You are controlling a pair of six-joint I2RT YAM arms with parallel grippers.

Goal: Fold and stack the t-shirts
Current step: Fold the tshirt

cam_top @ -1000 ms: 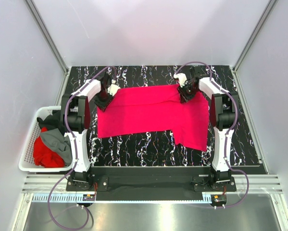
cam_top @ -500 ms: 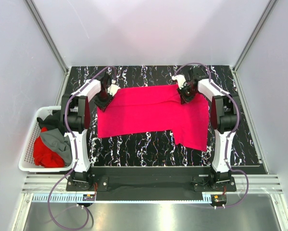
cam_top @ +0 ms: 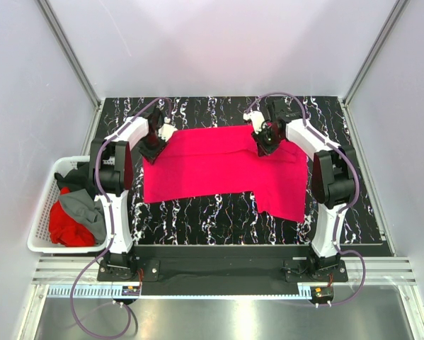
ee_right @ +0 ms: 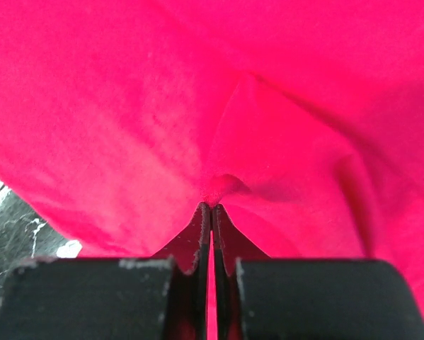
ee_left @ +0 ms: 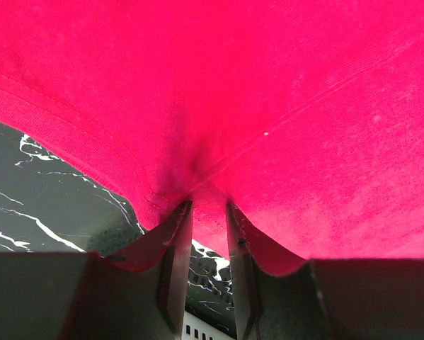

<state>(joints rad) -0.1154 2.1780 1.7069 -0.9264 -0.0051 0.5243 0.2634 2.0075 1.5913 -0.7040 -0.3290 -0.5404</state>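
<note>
T-shirt (cam_top: 212, 166) on table (cam_top: 197, 216); left of it, basket (cam_top: 36, 234) with perhaps three shirts (cam_top: 73, 216).

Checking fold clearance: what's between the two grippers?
Only the crimson-pink t-shirt, spread from left gripper to right gripper, only the right one pinching it. Top external view.

Left arm (cam_top: 115, 185): you'll see white shells over black joint housings, mounted at the left end of the base rail (cam_top: 219, 268).
Right arm (cam_top: 330, 185): the same white-and-black build, mounted at the rail's right end.
Left cable (cam_top: 72, 301): purple-grey, running along your left arm and looping below the rail.
Right cable (cam_top: 282, 95): the same purple-grey, arching just beyond the rail.
Left gripper (ee_left: 208, 207): your wrist view shows two dark flat fingers (ee_left: 175, 269) with angled tips.
Right gripper (ee_right: 212, 209): two dark thin fingers (ee_right: 197, 248) on blocky dark mounts with scuffed pale top edges.
Bases: black blocks on the rail, each with a short red wire.
</note>
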